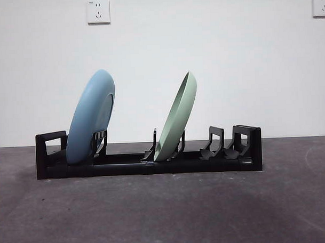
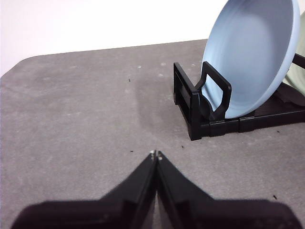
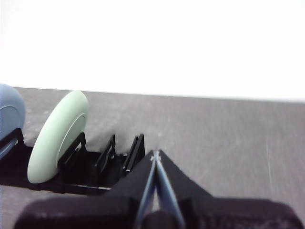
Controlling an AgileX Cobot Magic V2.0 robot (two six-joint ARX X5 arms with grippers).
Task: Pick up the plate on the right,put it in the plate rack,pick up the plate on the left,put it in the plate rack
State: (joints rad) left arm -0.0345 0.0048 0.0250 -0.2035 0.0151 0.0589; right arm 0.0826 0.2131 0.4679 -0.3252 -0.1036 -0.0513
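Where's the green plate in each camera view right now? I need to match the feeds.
Front view: green plate leaning in the plate rack, mid-rack.
Left wrist view: only a sliver behind the blue plate.
Right wrist view: standing in the rack.
Shared landmark: the blue plate beside it.

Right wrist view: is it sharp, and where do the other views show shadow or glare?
Right wrist view: wall blown out white, right claw blurred, green plate soft. Left wrist view: sharp, blue plate casts a faint table shadow. Front view: even light, dim shadow before the plate rack.
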